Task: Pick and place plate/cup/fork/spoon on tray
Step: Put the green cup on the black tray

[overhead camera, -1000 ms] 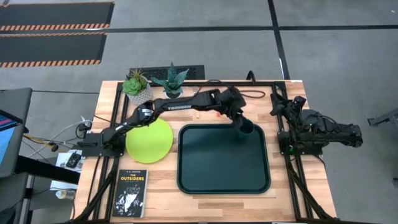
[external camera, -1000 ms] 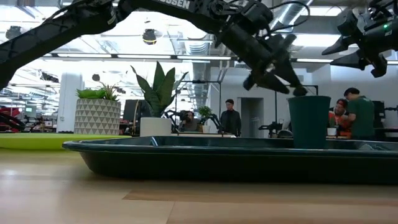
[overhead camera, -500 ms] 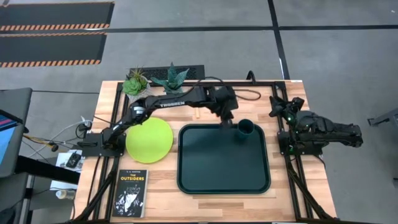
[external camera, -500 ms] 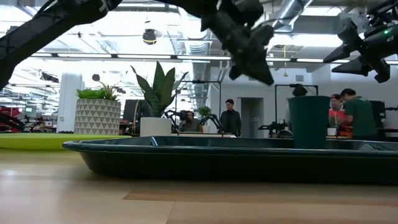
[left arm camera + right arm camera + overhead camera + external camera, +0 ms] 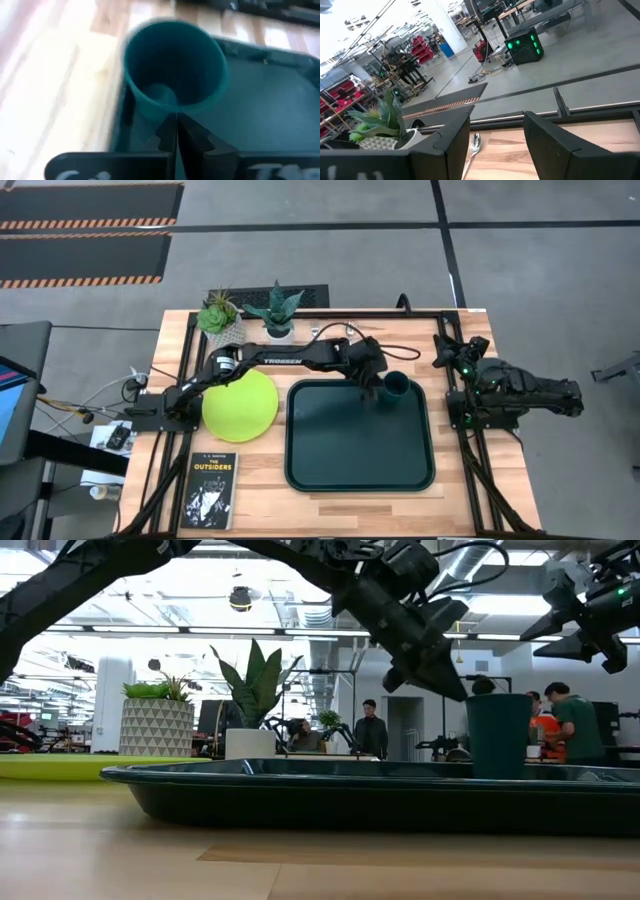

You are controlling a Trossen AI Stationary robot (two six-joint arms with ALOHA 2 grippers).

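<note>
One item on tray: small dark teal-green cylindrical cup (image 5: 395, 387), upright in the far right corner of the large dark green rectangular tray (image 5: 360, 470), close against its raised rim.
Left gripper (image 5: 372, 388): hangs just beside the cup on its left, over the tray; jaws pressed together with nothing between them, as the left wrist view shows, tips pointing at the cup's wall (image 5: 172, 75).
Right gripper (image 5: 444, 352): parked above the right edge of the surface, jaws set wide, holding nothing.
Plate: round flat lime-green plate (image 5: 240, 405) lies on the wooden surface (image 5: 330, 510) just left of the tray, not yet on it.
Spoon: a silver spoon bowl (image 5: 475, 141) shows in the right wrist view, on the wood near the far edge; handle visible too.
Fork: not made out in any view.
Step in hand: cup already stands in the tray; left arm is still busy beside it.
Next move calls for: opening the jaws, clearing the cup without tipping it, then reaching the plate, whose flat, low rim needs an edge grip.
Bystanders: potted plants (image 5: 222, 315) at the far left corner, black book (image 5: 211, 489) at the near left corner.
</note>
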